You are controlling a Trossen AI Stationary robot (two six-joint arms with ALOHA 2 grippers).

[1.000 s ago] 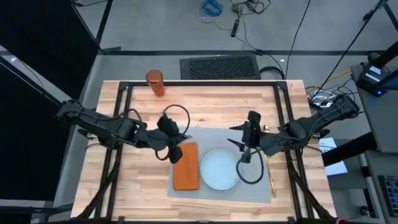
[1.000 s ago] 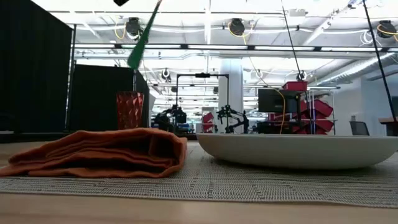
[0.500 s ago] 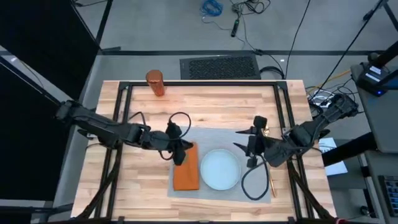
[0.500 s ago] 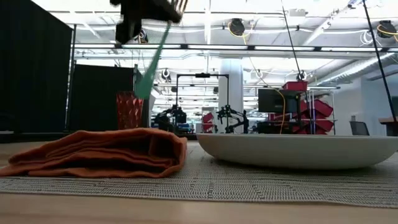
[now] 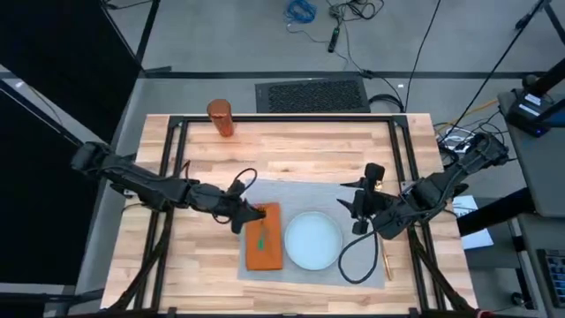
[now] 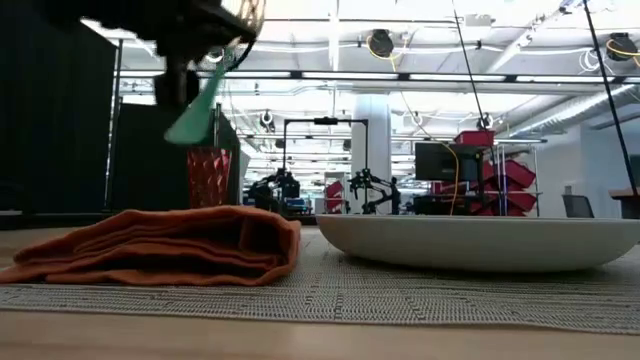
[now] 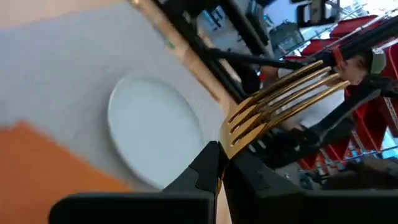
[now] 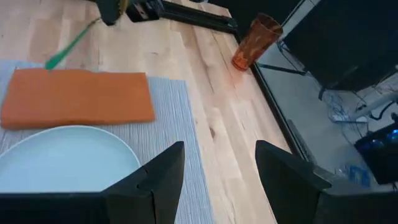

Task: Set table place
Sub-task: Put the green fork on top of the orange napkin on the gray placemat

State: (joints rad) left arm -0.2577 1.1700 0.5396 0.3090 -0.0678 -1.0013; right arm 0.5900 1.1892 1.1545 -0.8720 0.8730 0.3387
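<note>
A grey placemat lies on the table. It carries a folded orange napkin and a pale-blue plate. My left gripper hovers over the napkin's far end, shut on a gold fork with a green handle. In the low view the handle hangs above the napkin, clear of it. My right gripper stands open and empty beside the plate's far right rim. An orange tumbler stands upright at the table's far left. My left gripper pinches the fork between its two fingers at the gold neck just behind the tines. The tines stick out past the fingertips. The green handle slants down below the gripper, lifted clear above the napkin.
A gold piece of cutlery lies along the placemat's right edge. The black frame bars run over the table's far part. Bare wood shows between the tumbler and the placemat.
My left gripper has come down toward the napkin with the fork, still shut on it. The green handle now hangs lower over the napkin's far end. My right gripper has moved a little to the right, staying open.
</note>
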